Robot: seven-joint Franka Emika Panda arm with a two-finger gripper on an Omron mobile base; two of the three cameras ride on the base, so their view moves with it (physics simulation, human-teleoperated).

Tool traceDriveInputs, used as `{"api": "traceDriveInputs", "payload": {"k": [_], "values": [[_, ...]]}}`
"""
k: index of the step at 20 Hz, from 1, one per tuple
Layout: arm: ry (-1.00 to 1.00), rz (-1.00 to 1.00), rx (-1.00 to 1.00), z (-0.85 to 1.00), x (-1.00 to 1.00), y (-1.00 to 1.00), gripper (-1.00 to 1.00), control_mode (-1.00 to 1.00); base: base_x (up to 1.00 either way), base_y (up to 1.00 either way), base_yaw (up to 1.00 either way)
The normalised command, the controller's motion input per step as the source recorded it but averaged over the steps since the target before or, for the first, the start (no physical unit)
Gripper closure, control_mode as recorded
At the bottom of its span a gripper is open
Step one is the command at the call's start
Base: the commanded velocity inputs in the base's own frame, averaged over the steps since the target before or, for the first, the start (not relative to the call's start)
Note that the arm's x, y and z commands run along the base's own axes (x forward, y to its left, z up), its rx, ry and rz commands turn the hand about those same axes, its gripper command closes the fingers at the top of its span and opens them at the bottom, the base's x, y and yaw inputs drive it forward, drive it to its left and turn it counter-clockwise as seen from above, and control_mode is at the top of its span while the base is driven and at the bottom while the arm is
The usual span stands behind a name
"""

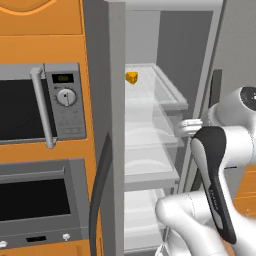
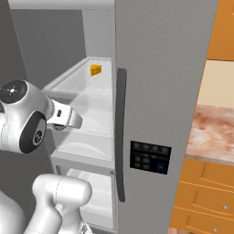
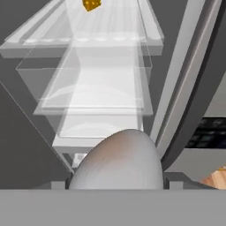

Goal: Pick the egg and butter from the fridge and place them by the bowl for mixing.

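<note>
Egg held at the open fridge, butter on the upper shelf

Egg (image 3: 118, 161) is seen large and close in the hand view, a pale grey-white rounded shape with a faint brownish tinge on its left side, sitting right at the end effector (image 3: 118, 185). The fingers themselves are mostly covered by it, with small grey parts showing at either side of its base; the end effector appears to be closed on the egg, with its jaws kept fairly wide by the egg's width. In the left base view the end effector (image 1: 186, 128) is seen at the front edge of the fridge (image 1: 116, 125) compartment, level with the middle glass shelves, and in the right base view it (image 2: 68, 118) is reached in from the left at the same height.

The fridge's left door is swung open, and the clear glass shelves are visible one above another inside. The butter (image 1: 132, 77), a small yellow-orange blocky chunk, is seen resting on the upper shelf, toward the back and well above the end effector. It is also picked out near the top of the hand view and on the upper shelf in the right base view. The fridge's right door is shut, with its long black handle (image 2: 120, 132) and dark dispenser panel (image 2: 150, 157) facing the right base camera. A microwave (image 1: 40, 105) is set in the orange cabinets left of the fridge, and a marbled worktop (image 2: 212, 132) is seen to its right.
</note>
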Motion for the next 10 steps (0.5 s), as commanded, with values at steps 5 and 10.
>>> {"api": "traceDriveInputs", "payload": {"k": [5, 10], "values": [[-0.16, 0.03, -0.01, -0.12, -0.33, -0.04, 1.00, -1.00, 0.00, 0.00, 0.00], [0.03, 0.00, 0.00, -0.13, -0.16, 0.00, 1.00, 1.00, -0.20, -0.02, 0.02]]}}
